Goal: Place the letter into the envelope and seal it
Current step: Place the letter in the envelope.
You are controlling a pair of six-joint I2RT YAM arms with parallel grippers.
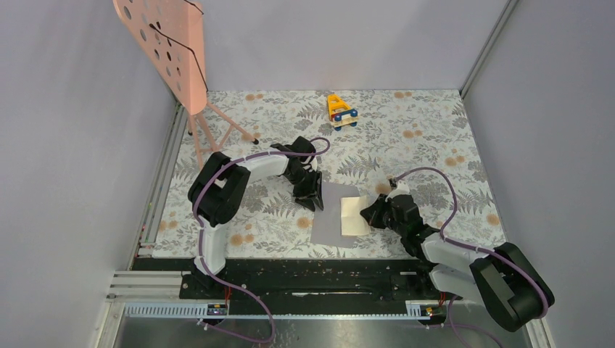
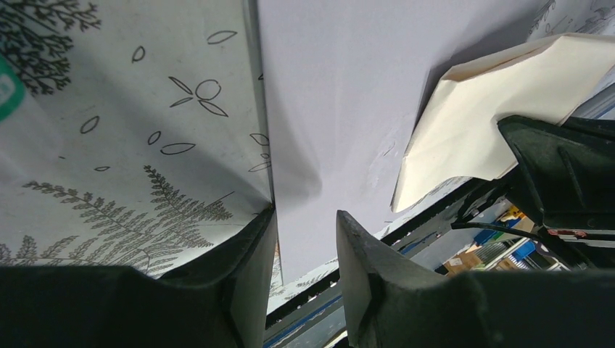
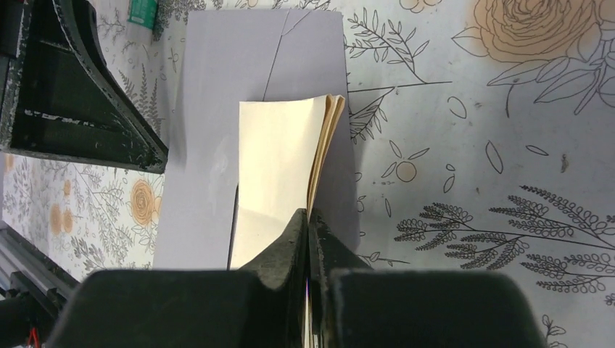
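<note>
A flat grey-lilac paper envelope [image 1: 328,221] is lying near the middle of the fern-patterned bench [image 1: 428,145], close to its near edge. The right hand [image 1: 371,214] is pinching a folded cream paper letter [image 1: 353,217] tight, resting it on the envelope's right half. The left hand [image 1: 313,197], fingers partly apart, is sitting at the envelope's left edge.

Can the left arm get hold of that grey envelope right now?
Probably yes: the left pincer sits at the edge of the envelope, jaws apart, nothing in between; the right pincer grips the letter further along.
</note>
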